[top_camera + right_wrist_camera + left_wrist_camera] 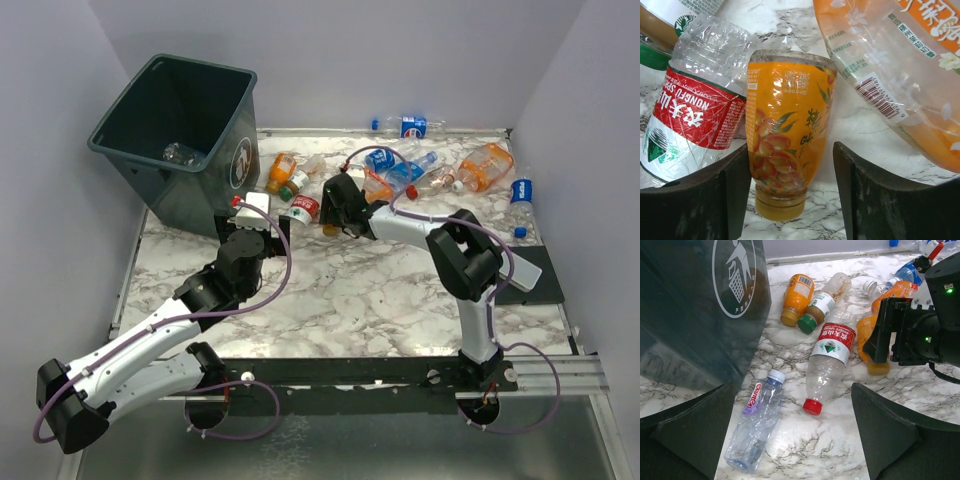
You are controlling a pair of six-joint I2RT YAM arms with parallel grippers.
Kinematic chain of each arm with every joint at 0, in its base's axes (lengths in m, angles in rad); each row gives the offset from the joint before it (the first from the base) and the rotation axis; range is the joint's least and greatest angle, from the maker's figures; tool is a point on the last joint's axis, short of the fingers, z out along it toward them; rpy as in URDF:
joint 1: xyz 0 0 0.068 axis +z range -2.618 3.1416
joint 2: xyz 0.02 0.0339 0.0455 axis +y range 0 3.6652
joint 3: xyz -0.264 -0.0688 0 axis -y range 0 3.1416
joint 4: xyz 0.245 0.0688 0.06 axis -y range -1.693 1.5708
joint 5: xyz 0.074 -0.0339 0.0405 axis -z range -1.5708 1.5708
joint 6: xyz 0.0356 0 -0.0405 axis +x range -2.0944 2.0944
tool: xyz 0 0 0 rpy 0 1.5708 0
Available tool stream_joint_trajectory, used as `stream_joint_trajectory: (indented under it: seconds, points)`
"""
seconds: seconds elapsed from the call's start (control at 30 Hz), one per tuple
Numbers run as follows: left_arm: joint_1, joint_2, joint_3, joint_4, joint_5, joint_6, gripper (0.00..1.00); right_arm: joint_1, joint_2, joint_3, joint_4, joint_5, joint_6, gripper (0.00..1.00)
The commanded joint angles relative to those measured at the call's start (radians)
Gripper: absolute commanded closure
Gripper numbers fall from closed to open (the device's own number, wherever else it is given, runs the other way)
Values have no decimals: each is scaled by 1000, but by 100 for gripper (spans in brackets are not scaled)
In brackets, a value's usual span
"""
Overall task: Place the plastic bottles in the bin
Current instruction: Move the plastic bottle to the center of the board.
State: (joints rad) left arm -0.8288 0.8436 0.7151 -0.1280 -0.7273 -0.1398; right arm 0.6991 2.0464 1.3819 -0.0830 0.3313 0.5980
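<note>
The dark bin (190, 200) stands tilted at the back left, with a clear bottle (181, 153) lying inside. My right gripper (790, 155) is open around a small orange bottle (787, 110) lying on the marble. Its left finger touches the bottle and a gap remains at the right finger. A red-labelled clear bottle (695, 110) lies just beside it. My left gripper (792, 405) hangs open next to the bin wall (690, 315), above a clear white-capped bottle (757, 420) and the red-capped bottle (830, 350). From above, the right gripper (335, 215) and left gripper (268, 222) are close together.
Several more bottles lie along the back: two orange-brown ones (284, 172) by the bin, an orange one (485, 165) and blue-labelled ones (412, 127) at the back right. A black mat (530, 275) lies at the right edge. Pale walls close in the table.
</note>
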Motion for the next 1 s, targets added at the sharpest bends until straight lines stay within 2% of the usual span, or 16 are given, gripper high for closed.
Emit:
stream_joint_trajectory:
  seconds: [0.0, 0.27, 0.47, 0.63, 0.73, 0.8, 0.97]
  points:
    - [0, 5, -9, 22, 13, -12, 1, -1, 39, 29, -38, 31, -36, 36]
    - [-1, 9, -11, 28, 14, -11, 1, -1, -21, -27, -20, 13, -68, 58]
    - [-1, 2, -17, 29, 14, -12, 1, 30, -316, -282, 35, -27, -125, 63]
    - [0, 15, -19, 36, 51, -18, 1, 116, -587, -540, 30, -189, -201, 62]
    - [-1, 36, -17, 42, 131, -20, 1, 178, -695, -615, -46, -267, -237, 61]
    - [-1, 53, -19, 58, 242, -21, 1, 199, -730, -625, -120, -297, -237, 60]
    - [-1, 144, -1, 93, 463, -92, 1, 203, -736, -643, -254, -254, -183, 59]
